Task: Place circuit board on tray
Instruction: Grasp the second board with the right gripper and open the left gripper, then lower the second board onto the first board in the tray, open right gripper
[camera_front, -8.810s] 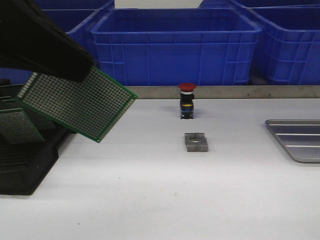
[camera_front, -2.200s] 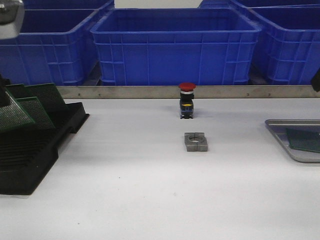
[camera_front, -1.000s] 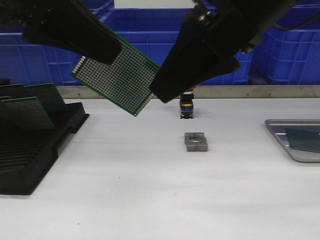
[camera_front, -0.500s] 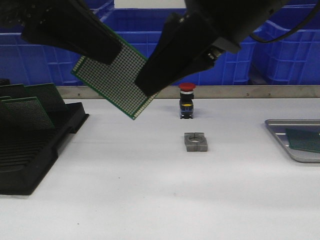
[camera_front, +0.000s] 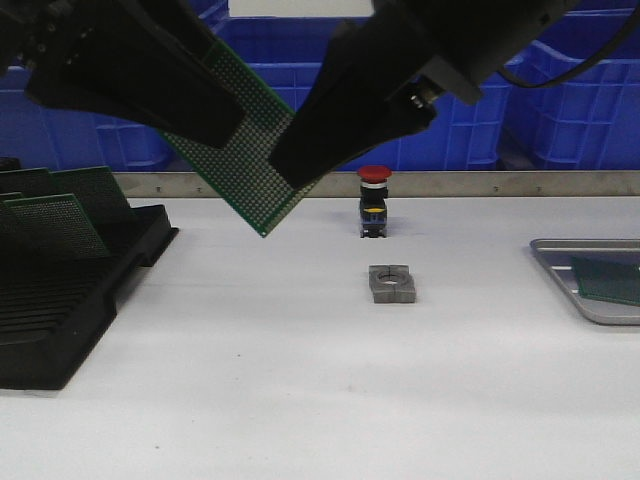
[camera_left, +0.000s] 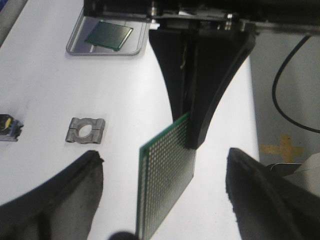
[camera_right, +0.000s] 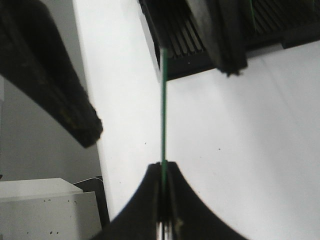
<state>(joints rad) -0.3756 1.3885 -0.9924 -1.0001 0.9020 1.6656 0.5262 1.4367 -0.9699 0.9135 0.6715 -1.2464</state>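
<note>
A green perforated circuit board (camera_front: 245, 160) hangs in the air above the table's left-middle. My right gripper (camera_front: 290, 170) is shut on its edge; the right wrist view shows the board edge-on (camera_right: 163, 100) pinched between the fingers (camera_right: 163, 167). My left gripper (camera_front: 215, 120) is open, its fingers spread wide on either side of the board (camera_left: 165, 185) without touching it. The silver-grey tray (camera_front: 560, 262) lies at the far right edge with another green board (camera_front: 608, 280) flat on it; the left wrist view shows both, the tray (camera_left: 75, 45) and that board (camera_left: 108, 35).
A black slotted rack (camera_front: 70, 300) holding more boards (camera_front: 60, 225) stands at the left. A red push button (camera_front: 374, 200) and a grey metal clamp (camera_front: 391, 283) sit mid-table. Blue bins (camera_front: 350, 90) line the back behind a metal rail.
The right gripper came in from the right and closed on the board's edge. The left fingers have spread off the board, which now hangs steeper.
</note>
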